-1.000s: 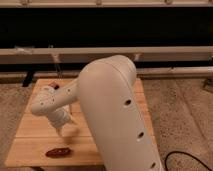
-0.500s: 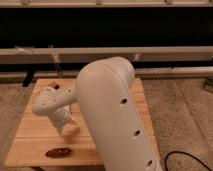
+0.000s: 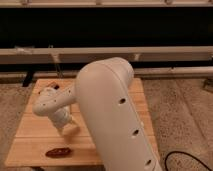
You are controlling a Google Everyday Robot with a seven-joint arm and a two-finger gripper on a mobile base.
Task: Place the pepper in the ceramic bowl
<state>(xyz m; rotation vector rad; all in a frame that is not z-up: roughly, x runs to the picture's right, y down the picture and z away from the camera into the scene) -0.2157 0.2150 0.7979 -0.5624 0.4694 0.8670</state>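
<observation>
The pepper [image 3: 58, 151] is small, dark red and elongated, and lies on the wooden table [image 3: 35, 135] near its front left edge. My gripper [image 3: 65, 125] hangs from the white wrist over the left half of the table. It is a little above and behind the pepper and apart from it. My big white arm [image 3: 112, 115] covers the middle of the table. The ceramic bowl is hidden or out of view.
A small dark item [image 3: 56, 86] lies at the table's far left edge. A thin upright stand [image 3: 56, 62] rises behind the table. Long pale rails [image 3: 150, 52] run across a dark wall at the back. A black cable [image 3: 190, 160] lies on the speckled floor at the right.
The wrist and gripper have shifted very slightly downward. The pepper has not moved.
</observation>
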